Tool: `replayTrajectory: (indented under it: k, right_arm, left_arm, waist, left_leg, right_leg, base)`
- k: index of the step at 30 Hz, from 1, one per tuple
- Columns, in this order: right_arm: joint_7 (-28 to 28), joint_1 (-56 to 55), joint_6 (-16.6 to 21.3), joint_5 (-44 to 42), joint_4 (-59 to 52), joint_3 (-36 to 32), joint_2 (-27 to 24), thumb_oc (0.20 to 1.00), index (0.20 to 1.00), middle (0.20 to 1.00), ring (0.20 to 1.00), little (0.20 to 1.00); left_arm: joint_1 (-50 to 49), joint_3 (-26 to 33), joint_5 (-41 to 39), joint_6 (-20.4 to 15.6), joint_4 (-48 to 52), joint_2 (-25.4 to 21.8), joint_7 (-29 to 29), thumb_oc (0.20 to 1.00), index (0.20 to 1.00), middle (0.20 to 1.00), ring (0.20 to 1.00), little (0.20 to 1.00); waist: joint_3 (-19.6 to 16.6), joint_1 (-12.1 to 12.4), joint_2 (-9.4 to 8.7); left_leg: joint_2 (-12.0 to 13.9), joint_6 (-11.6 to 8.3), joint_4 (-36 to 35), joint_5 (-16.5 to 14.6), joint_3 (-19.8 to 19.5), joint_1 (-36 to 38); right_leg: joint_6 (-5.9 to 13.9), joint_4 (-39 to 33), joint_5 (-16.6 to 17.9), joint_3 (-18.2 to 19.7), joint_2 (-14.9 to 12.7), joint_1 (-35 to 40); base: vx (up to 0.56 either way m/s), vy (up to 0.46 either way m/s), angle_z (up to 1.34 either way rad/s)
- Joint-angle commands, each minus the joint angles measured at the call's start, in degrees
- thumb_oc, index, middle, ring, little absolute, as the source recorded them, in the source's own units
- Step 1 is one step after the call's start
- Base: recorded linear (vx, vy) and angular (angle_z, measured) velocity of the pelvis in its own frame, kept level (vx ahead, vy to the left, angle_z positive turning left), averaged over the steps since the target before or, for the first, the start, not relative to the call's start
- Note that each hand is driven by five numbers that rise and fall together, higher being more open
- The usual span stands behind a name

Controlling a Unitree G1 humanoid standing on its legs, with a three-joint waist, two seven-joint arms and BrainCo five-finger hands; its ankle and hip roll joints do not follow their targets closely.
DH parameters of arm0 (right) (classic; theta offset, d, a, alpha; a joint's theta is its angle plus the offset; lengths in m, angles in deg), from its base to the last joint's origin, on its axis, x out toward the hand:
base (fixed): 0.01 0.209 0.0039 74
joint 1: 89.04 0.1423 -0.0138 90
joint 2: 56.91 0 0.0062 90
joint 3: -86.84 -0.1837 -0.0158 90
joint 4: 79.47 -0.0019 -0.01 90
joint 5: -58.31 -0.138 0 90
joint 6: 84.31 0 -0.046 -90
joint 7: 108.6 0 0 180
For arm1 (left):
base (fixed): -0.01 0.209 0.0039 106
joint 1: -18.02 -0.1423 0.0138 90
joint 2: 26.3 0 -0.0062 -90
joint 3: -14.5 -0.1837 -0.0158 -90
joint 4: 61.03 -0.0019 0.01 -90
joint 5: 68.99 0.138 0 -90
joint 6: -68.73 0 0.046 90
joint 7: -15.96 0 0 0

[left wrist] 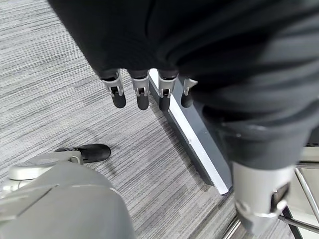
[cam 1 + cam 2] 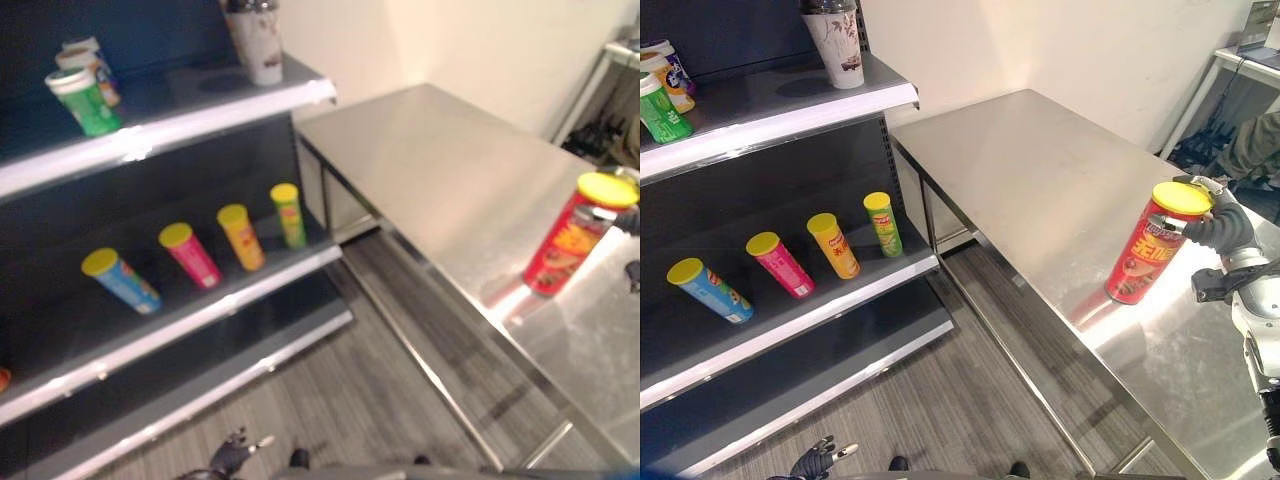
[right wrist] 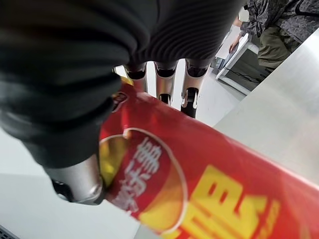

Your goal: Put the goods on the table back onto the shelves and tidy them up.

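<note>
A red chip can (image 2: 1145, 255) with a yellow lid stands upright on the steel table (image 2: 1040, 170), near its right end. My right hand (image 2: 1220, 225) grips the can just under the lid. In the right wrist view the fingers (image 3: 164, 82) curl over the red can (image 3: 199, 189) and the thumb presses its other side. My left hand (image 1: 141, 92) hangs low over the grey floor with relaxed fingers, holding nothing. It also shows in the right eye view as the left hand (image 2: 815, 462).
The dark shelf unit's middle board (image 2: 790, 310) carries blue (image 2: 710, 290), pink (image 2: 782, 265), orange (image 2: 834, 245) and green (image 2: 884, 222) cans. The top board (image 2: 770, 115) holds a paper cup (image 2: 835, 45) and cans (image 2: 662, 105). A person (image 2: 1250, 150) stands beyond the table's far right.
</note>
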Motion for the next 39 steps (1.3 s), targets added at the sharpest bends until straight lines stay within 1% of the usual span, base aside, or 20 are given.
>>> replayTrajectory:
  k: [1, 7, 11, 14, 18, 21, 25, 26, 28, 29, 30, 31, 32, 33, 34, 35, 36, 37, 38, 39]
  right_arm:
    - [2.73, 5.54, 2.27, 0.93, -0.09, -0.14, -1.83, 0.2, 0.2, 0.2, 0.2, 0.2]
    - [7.81, 3.44, 4.7, 4.4, -7.81, -7.3, 1.71, 0.2, 0.2, 0.2, 0.2, 0.2]
    - [9.57, 4.44, 6.85, 5.02, -16.36, -9.47, 5.09, 0.2, 0.2, 0.2, 0.2, 0.2]
    - [9.28, 6.27, 8.4, 3.85, -21.96, -8.93, 8.85, 0.2, 0.2, 0.2, 0.2, 0.2]
    - [8.9, 8.12, 9.42, 4.22, -27.16, -6.56, 13.04, 0.2, 0.2, 0.2, 0.2, 0.2]
    - [8.66, 9.37, 9.52, 4.86, -29.45, -4.96, 14.47, 0.2, 0.2, 0.2, 0.2, 0.2]
    - [7.53, 11.14, 9.37, 4.88, -32.31, -2.0, 16.36, 0.2, 0.2, 0.2, 0.2, 0.2]
    - [6.95, 11.47, 9.3, 4.53, -32.84, -1.14, 16.74, 0.2, 0.2, 0.2, 0.2, 0.2]
    - [6.53, 11.17, 8.82, 4.67, -34.08, -0.69, 17.25, 0.2, 0.2, 0.2, 0.2, 0.2]
    - [5.96, 10.07, 8.27, 5.44, -35.15, -1.15, 17.44, 0.2, 0.2, 0.2, 0.2, 0.2]
    - [5.96, 9.92, 8.2, 5.47, -35.28, -1.24, 17.48, 0.2, 0.2, 0.2, 0.2, 0.2]
    - [5.66, 8.84, 8.0, 5.86, -35.56, -1.6, 17.94, 0.2, 0.2, 0.2, 0.2, 0.2]
    - [5.42, 8.41, 7.41, 6.62, -35.7, -1.33, 18.36, 0.2, 0.2, 0.2, 0.2, 0.2]
    - [5.23, 8.57, 7.07, 7.47, -35.4, -0.09, 18.9, 0.2, 0.2, 0.2, 0.2, 0.2]
    - [5.11, 8.97, 6.67, 8.01, -35.66, 1.02, 19.3, 0.2, 0.2, 0.2, 0.2, 0.2]
    - [5.07, 9.45, 6.59, 8.2, -35.7, 2.24, 19.9, 0.2, 0.2, 0.2, 0.2, 0.2]
    - [4.6, 9.54, 6.5, 8.97, -36.23, 3.9, 20.62, 0.2, 0.2, 0.2, 0.2, 0.2]
    - [4.6, 9.6, 6.5, 8.98, -36.22, 3.92, 20.63, 0.2, 0.2, 0.2, 0.2, 0.2]
    - [4.51, 9.69, 6.37, 9.54, -36.42, 3.98, 20.43, 0.2, 0.2, 0.2, 0.2, 0.2]
    - [4.25, 10.19, 6.23, 9.71, -36.25, 4.34, 20.12, 0.2, 0.2, 0.2, 0.2, 0.2]
  left_arm:
    - [2.43, 1.2, -2.21, -1.23, -0.22, -3.86, 0.8, 1.0, 1.0, 1.0, 1.0, 1.0]
    - [2.63, 3.36, -2.55, -1.21, -0.46, -3.19, 2.16, 1.0, 1.0, 1.0, 1.0, 1.0]
    - [2.36, 4.69, -3.13, -1.03, -1.02, -2.72, 2.77, 1.0, 1.0, 1.0, 1.0, 1.0]
    - [1.87, 5.07, -3.79, -0.95, -1.15, -2.19, 3.02, 1.0, 1.0, 1.0, 1.0, 1.0]
    - [1.38, 5.31, -5.53, -0.72, -0.67, -1.2, 3.49, 1.0, 1.0, 1.0, 1.0, 1.0]
    - [1.36, 5.51, -6.97, -0.73, -0.32, -0.63, 3.79, 1.0, 1.0, 1.0, 1.0, 1.0]
    - [2.25, 5.35, -6.82, -1.13, -0.89, -0.64, 4.45, 1.0, 1.0, 1.0, 1.0, 1.0]
    - [2.36, 5.22, -6.48, -1.42, -0.86, -0.76, 4.71, 1.0, 1.0, 1.0, 1.0, 1.0]
    - [2.48, 4.95, -5.69, -1.26, -0.97, -0.97, 4.98, 1.0, 1.0, 1.0, 1.0, 1.0]
    - [3.05, 4.19, -3.99, -0.99, -1.77, -1.18, 4.59, 1.0, 1.0, 1.0, 1.0, 1.0]
    - [3.05, 4.14, -3.95, -1.01, -1.82, -1.2, 4.59, 1.0, 1.0, 1.0, 1.0, 1.0]
    - [3.39, 3.56, -2.73, -0.94, -1.96, -1.45, 4.32, 1.0, 1.0, 1.0, 1.0, 1.0]
    - [3.67, 2.98, -1.61, -0.89, -2.09, -1.79, 3.9, 1.0, 1.0, 1.0, 1.0, 1.0]
    - [3.82, 2.66, -0.25, -1.14, -2.33, -2.41, 3.82, 1.0, 1.0, 1.0, 1.0, 1.0]
    - [3.78, 2.81, -0.11, -1.1, -1.81, -2.95, 3.82, 1.0, 1.0, 1.0, 1.0, 1.0]
    - [3.89, 3.12, -0.31, -1.1, -1.17, -3.42, 3.88, 1.0, 1.0, 1.0, 1.0, 1.0]
    - [4.43, 3.6, -0.54, -1.08, -0.5, -4.12, 4.04, 1.0, 1.0, 1.0, 1.0, 1.0]
    - [4.46, 3.64, -0.53, -1.08, -0.49, -4.12, 4.04, 1.0, 1.0, 1.0, 1.0, 1.0]
    - [4.45, 3.81, -0.91, -1.06, -0.16, -4.12, 3.92, 1.0, 1.0, 1.0, 1.0, 1.0]
    - [4.59, 3.96, -1.42, -0.88, -0.45, -4.12, 3.96, 1.0, 1.0, 1.0, 1.0, 1.0]
  waist:
    - [-0.23, 1.96, -2.26]
    - [-0.22, 2.15, -1.63]
    - [-0.41, 3.21, -1.21]
    - [-0.17, 4.42, -0.88]
    - [0.87, 5.62, -0.72]
    - [1.57, 5.88, -0.77]
    - [2.31, 5.13, -0.9]
    - [2.24, 4.83, -0.45]
    - [1.09, 4.17, 0.84]
    - [-0.02, 3.37, 1.75]
    - [-0.13, 3.44, 1.62]
    - [-0.52, 3.15, 1.93]
    - [-0.78, 2.98, 1.45]
    - [-0.55, 2.93, 1.2]
    - [-0.15, 3.25, 0.81]
    - [0.58, 3.56, 1.4]
    - [1.5, 2.96, 1.8]
    - [1.45, 2.96, 1.71]
    - [1.66, 2.85, 1.96]
    - [1.89, 2.85, 2.27]
  left_leg:
    - [2.8, -3.37, 0.39, -3.67, 4.8, 2.18]
    - [3.13, -3.49, 0.39, -3.75, 4.29, 2.65]
    - [4.15, -4.32, 0.39, -3.05, 3.55, 2.84]
    - [4.92, -4.95, 0.94, -1.86, 2.22, 2.33]
    - [5.09, -4.86, 4.1, -1.98, -0.02, 0.19]
    - [6.36, -5.58, 6.12, -1.98, -0.97, -1.54]
    - [10.93, -6.17, 7.75, -1.24, 0.57, -0.87]
    - [11.93, -6.51, 7.72, -0.75, 0.44, -0.34]
    - [12.59, -7.44, 6.29, -0.17, -0.29, 0.43]
    - [11.21, -7.11, 4.63, -2.31, -0.13, 1.08]
    - [11.03, -7.01, 4.59, -2.31, -0.07, 1.04]
    - [9.67, -6.34, 3.53, -3.73, 0.39, 1.51]
    - [7.17, -5.07, 2.32, -4.95, 0.68, 2.16]
    - [4.94, -3.9, 1.23, -6.07, 1.24, 2.98]
    - [2.98, -2.52, 0.82, -6.35, 2.32, 3.11]
    - [2.16, -1.66, 0.53, -6.71, 3.78, 3.48]
    - [0.18, -0.38, 0.39, -5.97, 3.79, 2.64]
    - [0.08, -0.35, 0.39, -5.82, 3.8, 2.46]
    - [-0.71, 0.14, 0.39, -5.43, 3.32, 2.06]
    - [-1.38, 0.7, 0.39, -4.72, 2.81, 1.4]
  right_leg:
    - [0.71, 0.18, -3.5, 2.55, -0.34, -0.54]
    - [0.3, 0.31, -4.36, 2.32, 0.09, 0.1]
    - [-0.51, 0.2, -5.73, 2.0, 1.23, 1.02]
    - [-1.33, 0.18, -6.88, 1.47, 2.2, 1.8]
    - [-2.06, 0.18, -7.58, 0.06, 2.66, 2.72]
    - [-1.98, 0.23, -7.47, -1.27, 2.03, 3.23]
    - [-0.53, 1.39, -6.02, -2.43, -1.35, 2.7]
    - [0.18, 1.89, -5.45, -2.22, -2.44, 1.87]
    - [1.42, 2.36, -4.38, -1.92, -4.0, 0.56]
    - [2.57, 2.65, -2.5, -1.6, -6.64, -0.3]
    - [2.67, 2.64, -2.44, -1.56, -6.83, -0.39]
    - [3.53, 2.82, -0.97, -1.75, -8.67, -0.99]
    - [4.58, 3.27, 1.79, -1.16, -11.31, -2.19]
    - [5.67, 4.06, 6.61, -1.15, -13.88, -3.64]
    - [5.47, 5.06, 8.01, -0.92, -15.84, -5.64]
    - [4.8, 6.89, 7.51, -1.29, -16.32, -7.16]
    - [2.85, 11.07, 3.14, 2.15, -12.89, -8.21]
    - [2.8, 11.15, 3.19, 2.23, -12.98, -8.45]
    - [1.77, 13.54, 0.55, 4.24, -10.05, -8.66]
    - [0.27, 16.02, -3.58, 5.42, -5.54, -8.84]
  base:
    - [0.0, 0.0, 0.0]
    - [0.0, -0.021, 0.02]
    - [-0.02, -0.085, 0.06]
    - [-0.04, -0.082, 0.16]
    - [-0.07, -0.033, 0.31]
    - [-0.08, 0.079, 0.41]
    - [-0.07, 0.274, 0.47]
    - [-0.06, 0.383, 0.14]
    - [-0.03, 0.51, 0.03]
    - [0.01, 0.477, 0.18]
    - [0.01, 0.514, 0.2]
    - [-0.01, 0.378, 0.53]
    - [-0.04, 0.56, 0.45]
    - [-0.09, 0.5, 0.46]
    - [-0.15, 0.487, 0.18]
    - [-0.24, 0.579, -0.04]
    - [-0.2, 0.448, -0.18]
    - [-0.16, 0.395, -0.23]
    - [-0.09, 0.22, 0.01]
    - [-0.1, 0.28, 0.24]
